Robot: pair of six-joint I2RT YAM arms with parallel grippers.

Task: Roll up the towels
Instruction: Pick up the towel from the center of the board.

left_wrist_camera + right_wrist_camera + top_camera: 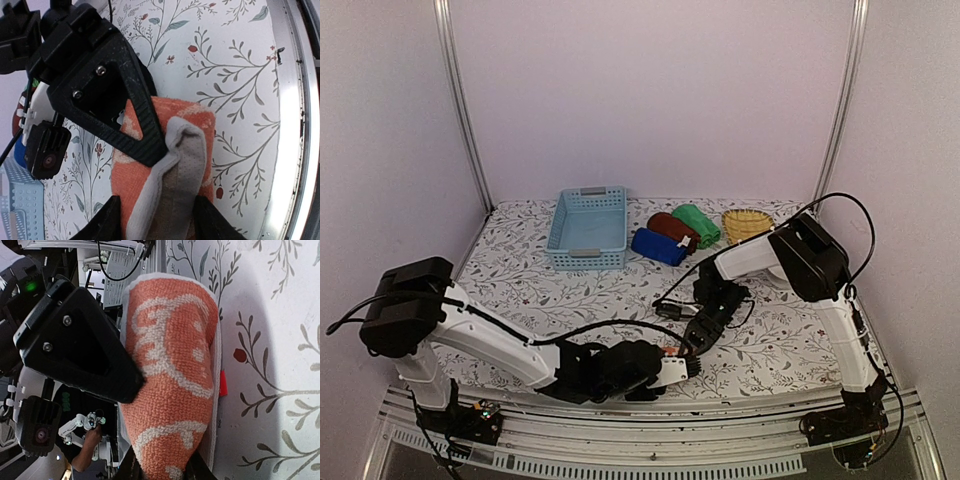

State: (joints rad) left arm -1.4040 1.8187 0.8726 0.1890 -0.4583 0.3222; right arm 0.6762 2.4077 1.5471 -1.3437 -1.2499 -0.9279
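Top cam overhead from behind; both wrist cams close on orange towel.

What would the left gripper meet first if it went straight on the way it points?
The towel, already between its fingers; just beyond, probably the right gripper.

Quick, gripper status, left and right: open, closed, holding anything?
Left gripper: part open around the orange towel, which fills the gap between its fingers.
Right gripper: closed on the same orange towel.

Left arm stretched low, right arm bent down, left tool part open around orange towel, right tool clamping it
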